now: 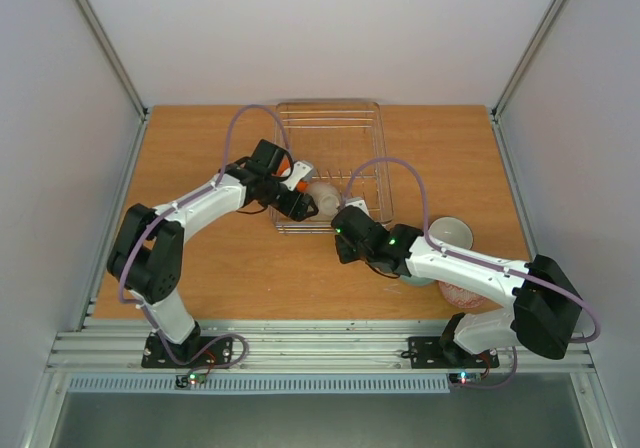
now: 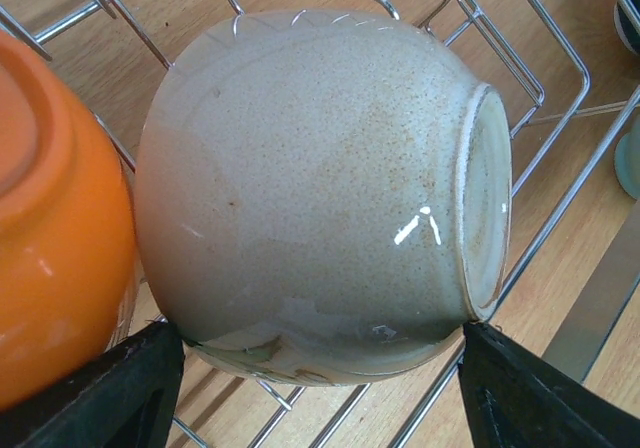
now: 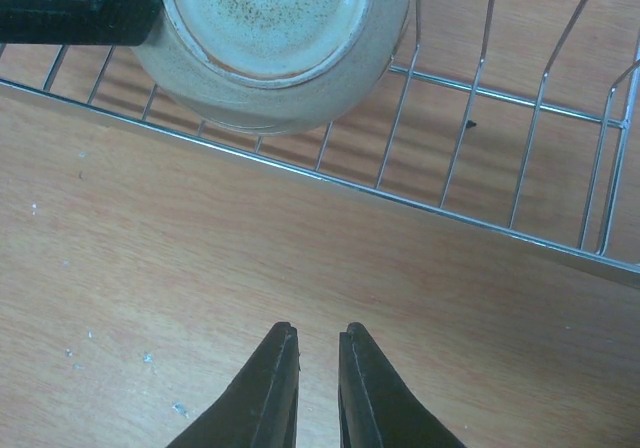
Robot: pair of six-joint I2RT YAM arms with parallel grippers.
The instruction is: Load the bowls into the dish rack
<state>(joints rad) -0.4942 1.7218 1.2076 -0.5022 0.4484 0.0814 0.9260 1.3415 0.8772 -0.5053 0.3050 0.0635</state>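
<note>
The wire dish rack (image 1: 345, 138) stands at the back middle of the table. An orange-outside bowl (image 1: 297, 180) and a speckled white bowl (image 1: 323, 198) lie on their sides at its near edge. My left gripper (image 1: 305, 206) spans the white bowl (image 2: 320, 168), one fingertip (image 2: 150, 368) at its side and the other at its foot. The orange bowl (image 2: 50, 218) sits just left of it. My right gripper (image 3: 318, 333) is shut and empty over bare table, just in front of the rack (image 3: 450, 211) and the white bowl (image 3: 270, 38).
Another white bowl (image 1: 452, 232), a mint-green bowl (image 1: 418, 279) and a red-patterned bowl (image 1: 462, 294) sit at the right, partly under my right arm. Grey walls close in the table on three sides.
</note>
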